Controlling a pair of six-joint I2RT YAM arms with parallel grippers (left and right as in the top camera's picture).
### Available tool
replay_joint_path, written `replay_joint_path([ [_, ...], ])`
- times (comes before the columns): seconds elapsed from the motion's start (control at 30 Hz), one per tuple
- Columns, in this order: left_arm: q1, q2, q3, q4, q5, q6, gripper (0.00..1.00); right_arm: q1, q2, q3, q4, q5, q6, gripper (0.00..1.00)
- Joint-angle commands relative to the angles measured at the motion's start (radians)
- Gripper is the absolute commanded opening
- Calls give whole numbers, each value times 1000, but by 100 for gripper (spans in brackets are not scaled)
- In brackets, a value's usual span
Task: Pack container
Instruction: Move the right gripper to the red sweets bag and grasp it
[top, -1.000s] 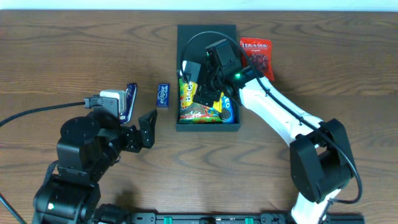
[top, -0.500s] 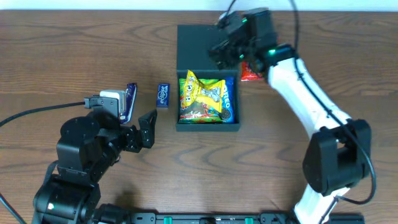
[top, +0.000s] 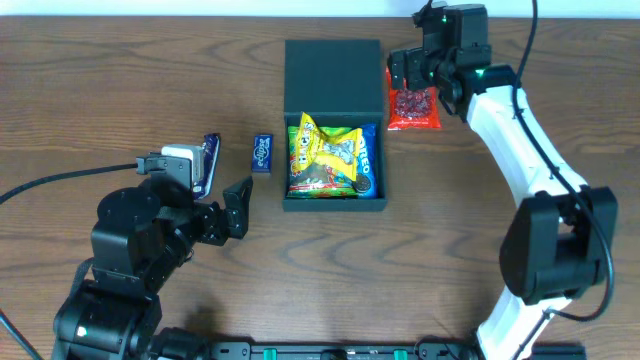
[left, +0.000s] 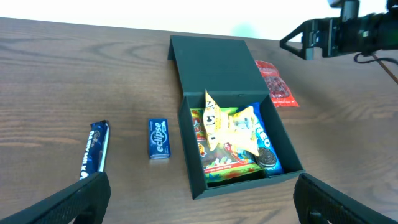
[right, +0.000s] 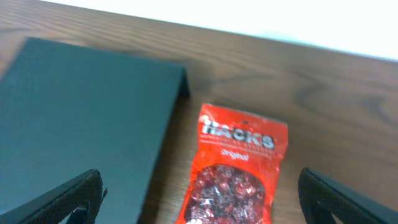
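The dark teal container (top: 334, 206) stands open at table centre, its lid (top: 334, 72) lying flat behind it. Inside lie a yellow snack packet (top: 330, 150) and a blue Oreo packet (top: 366, 165). A red Hacks packet (top: 413, 108) lies on the table right of the lid. My right gripper (top: 412, 72) is open and empty, hovering above the red packet (right: 239, 168), fingers either side of it (right: 199, 208). My left gripper (top: 210, 195) is open and empty, high over the table in front and to the left of the container (left: 249, 185).
A small blue Eclipse gum box (top: 262, 153) and a dark blue chocolate bar (top: 208, 163) lie left of the container, both also in the left wrist view (left: 158, 139) (left: 94, 149). The table's far edge runs just behind the lid and red packet.
My right gripper rose out of the container, leaving the yellow packet inside, and moved back and right over the red packet. The left arm has not moved.
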Motion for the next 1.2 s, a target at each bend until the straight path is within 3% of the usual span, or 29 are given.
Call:
replay_joint_path([
  [0.0,2,-2,13,-3,-6,10,95,-2,74,11,-2,61,69,99],
  [0.33,2,-2,13,-3,-6,10,95,-5,233,11,20,98,135,98],
  [0.53,2,-2,13,-3,-7,11,95,-4,303,11,22,150,169,85],
  [0.67,2,-2,13,-4,-48,10,95,-4,322,11,15,150,212,67],
  [0.93,2,-2,13,-3,-52,10,96,-3,307,12,7,149,222,50],
  [1.17,2,-2,13,-3,-52,10,95,-3,190,13,5,150,221,36],
])
